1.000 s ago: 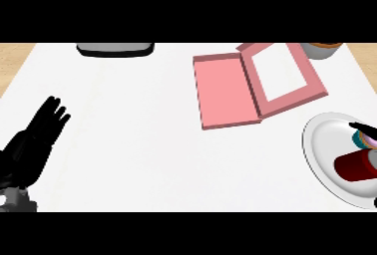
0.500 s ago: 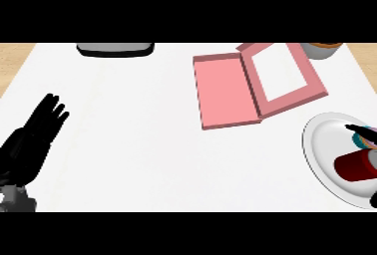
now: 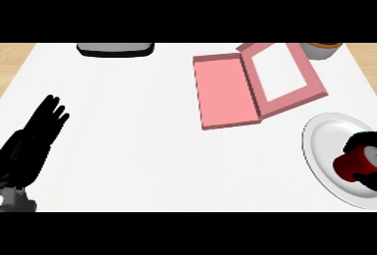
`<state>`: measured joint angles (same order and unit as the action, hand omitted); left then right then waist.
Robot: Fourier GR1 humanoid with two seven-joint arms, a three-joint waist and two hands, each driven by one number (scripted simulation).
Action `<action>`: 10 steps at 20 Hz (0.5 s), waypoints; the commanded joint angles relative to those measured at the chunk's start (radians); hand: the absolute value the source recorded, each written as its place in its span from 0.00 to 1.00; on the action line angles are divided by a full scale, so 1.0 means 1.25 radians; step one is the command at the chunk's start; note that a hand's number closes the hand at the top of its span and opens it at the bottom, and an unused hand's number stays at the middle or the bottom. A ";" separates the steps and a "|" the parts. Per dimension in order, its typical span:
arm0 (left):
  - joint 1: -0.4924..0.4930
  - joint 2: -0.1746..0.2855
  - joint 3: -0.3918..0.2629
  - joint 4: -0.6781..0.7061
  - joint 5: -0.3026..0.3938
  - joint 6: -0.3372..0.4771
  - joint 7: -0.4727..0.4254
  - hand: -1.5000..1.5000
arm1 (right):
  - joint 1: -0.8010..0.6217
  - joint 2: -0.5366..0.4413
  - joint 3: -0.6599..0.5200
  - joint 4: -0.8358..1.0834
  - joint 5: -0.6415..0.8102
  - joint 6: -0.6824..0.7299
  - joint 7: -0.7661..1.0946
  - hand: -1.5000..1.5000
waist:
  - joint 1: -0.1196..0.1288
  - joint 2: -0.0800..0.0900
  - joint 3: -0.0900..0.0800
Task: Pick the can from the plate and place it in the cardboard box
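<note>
A red can (image 3: 350, 165) lies on its side on a white plate (image 3: 321, 148) at the right edge of the head view. My right hand (image 3: 361, 142) comes in from the right edge, its black fingers curled over the top of the can and its thumb under it, leaving the can's silver right end in view. The pink cardboard box (image 3: 225, 92) lies open at the upper middle, with its lid (image 3: 283, 77) folded back to the right. My left hand (image 3: 38, 134) rests open at the far left, fingers pointing up, away from everything.
A dark grey object (image 3: 115, 49) sits at the counter's far edge, upper left. A grey pot with an orange-brown rim stands at the far right corner behind the box lid. The white counter stretches between my left hand and the box.
My right hand has moved in over the can and curled round it. My left hand has hardly moved.
</note>
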<state>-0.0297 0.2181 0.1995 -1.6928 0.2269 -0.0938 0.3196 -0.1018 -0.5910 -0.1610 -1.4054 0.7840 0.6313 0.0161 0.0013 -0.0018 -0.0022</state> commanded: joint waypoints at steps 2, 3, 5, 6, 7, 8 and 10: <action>-0.037 0.000 0.018 0.038 -0.003 -0.001 -0.013 0.50 | -0.006 -0.004 -0.021 0.031 0.009 -0.020 -0.072 1.00 | -0.001 0.001 0.002; 0.029 -0.018 -0.009 -0.033 -0.020 0.002 0.002 0.50 | -0.030 0.000 -0.009 0.097 0.037 -0.068 -0.095 1.00 | 0.003 0.001 0.002; 0.015 -0.013 0.005 0.078 -0.029 -0.035 -0.086 0.50 | -0.064 0.041 0.014 0.054 0.040 -0.038 -0.029 1.00 | 0.001 0.002 0.002; -0.020 0.036 0.067 0.089 0.034 -0.061 -0.048 0.50 | -0.050 -0.006 -0.005 0.116 0.049 -0.073 -0.117 1.00 | 0.002 0.002 0.002; 0.032 0.012 0.041 0.002 0.010 -0.045 -0.029 0.50 | 0.006 0.008 -0.012 0.026 0.040 -0.042 -0.091 1.00 | 0.000 0.001 0.002; -0.017 -0.019 -0.006 0.024 -0.018 -0.004 -0.011 0.50 | -0.110 0.151 0.054 -0.037 0.056 -0.019 0.138 1.00 | 0.004 0.001 0.001; -0.019 -0.004 -0.009 0.026 0.001 -0.039 -0.014 0.50 | -0.182 0.289 0.105 0.003 0.111 -0.078 0.287 1.00 | 0.054 0.006 -0.001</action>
<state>-0.0372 0.2145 0.2081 -1.6532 0.2201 -0.1271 0.2867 -0.2186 -0.4367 -0.1079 -1.3904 0.8626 0.5761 0.1296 0.0229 0.0003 -0.0045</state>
